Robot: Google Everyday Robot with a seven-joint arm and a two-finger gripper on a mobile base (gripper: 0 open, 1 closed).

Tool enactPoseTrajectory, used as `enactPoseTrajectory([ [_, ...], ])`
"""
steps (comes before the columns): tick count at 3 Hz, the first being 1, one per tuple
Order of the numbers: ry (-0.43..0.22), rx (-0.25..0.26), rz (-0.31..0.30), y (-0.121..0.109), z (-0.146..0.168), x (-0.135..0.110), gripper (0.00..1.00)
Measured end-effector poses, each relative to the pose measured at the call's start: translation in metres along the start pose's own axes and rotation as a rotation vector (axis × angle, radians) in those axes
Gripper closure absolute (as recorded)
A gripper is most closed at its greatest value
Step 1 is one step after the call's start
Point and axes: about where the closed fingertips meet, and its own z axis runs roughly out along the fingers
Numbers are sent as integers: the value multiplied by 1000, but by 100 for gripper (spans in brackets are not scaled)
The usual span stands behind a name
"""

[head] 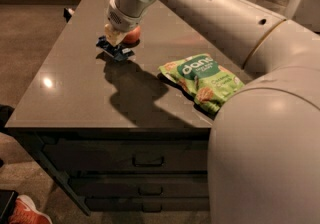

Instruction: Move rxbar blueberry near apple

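Counter point(75, 98): grey, w/ drawers. Gripper point(113, 38) sits just beside apple point(133, 34), fingers opening to release bar point(116, 51). Bar lies just beside apple, near side. We lower flat, release w/o nudging apple, then lift straight up.

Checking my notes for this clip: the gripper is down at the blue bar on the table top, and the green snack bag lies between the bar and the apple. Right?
Not quite. The camera view shows the apple right beside the rxbar blueberry at the gripper; the green snack bag lies apart on the table top, not between them.
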Motion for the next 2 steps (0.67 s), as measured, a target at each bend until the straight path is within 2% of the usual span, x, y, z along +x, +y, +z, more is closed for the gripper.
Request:
enactPoseTrajectory([
  [1, 5, 17, 16, -13, 0, -2, 49],
  [2, 8, 13, 14, -12, 3, -2, 26],
])
